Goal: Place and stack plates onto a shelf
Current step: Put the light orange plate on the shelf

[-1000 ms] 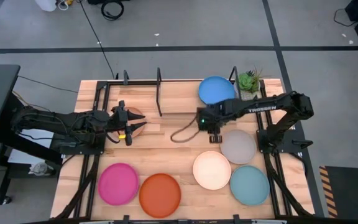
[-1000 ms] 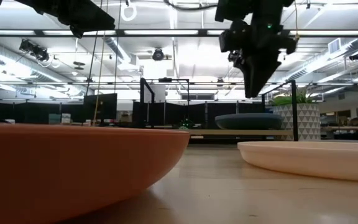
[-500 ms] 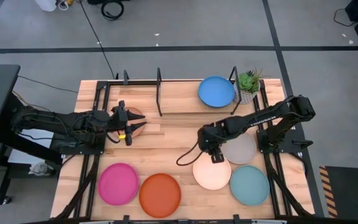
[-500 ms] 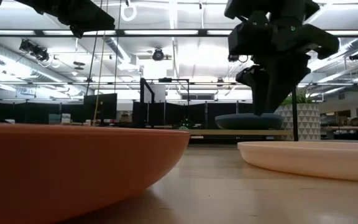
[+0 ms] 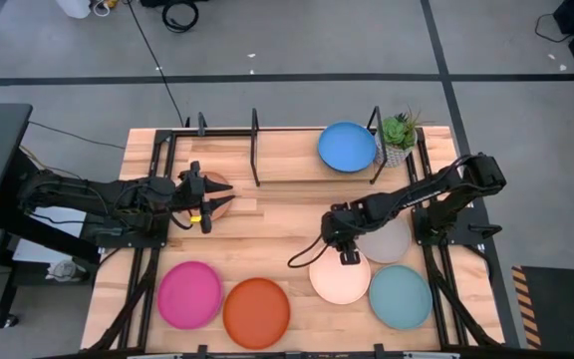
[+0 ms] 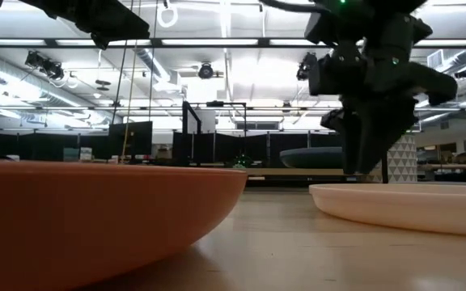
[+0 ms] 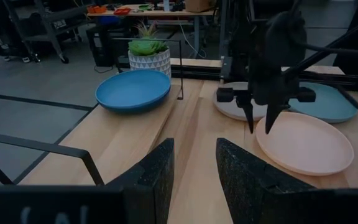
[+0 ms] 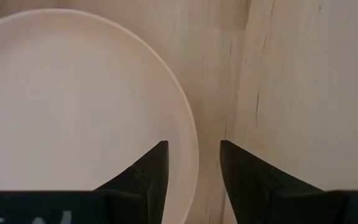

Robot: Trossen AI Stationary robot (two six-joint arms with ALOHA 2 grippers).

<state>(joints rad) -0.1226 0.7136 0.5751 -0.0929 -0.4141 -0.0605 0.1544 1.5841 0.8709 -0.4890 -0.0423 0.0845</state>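
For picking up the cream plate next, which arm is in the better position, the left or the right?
The right. Its gripper is open directly over the shelf-side edge of the cream plate, one finger on each side of the rim. The left gripper waits far across the table, near the shelf.

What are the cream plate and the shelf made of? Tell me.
Cream plate: looks like matte ceramic or melamine, with an even, glare-free surface; which one is unclear. Shelf: thin black rods, probably coated metal, over a pale base with visible wood grain. The open right gripper straddles the plate's rim.
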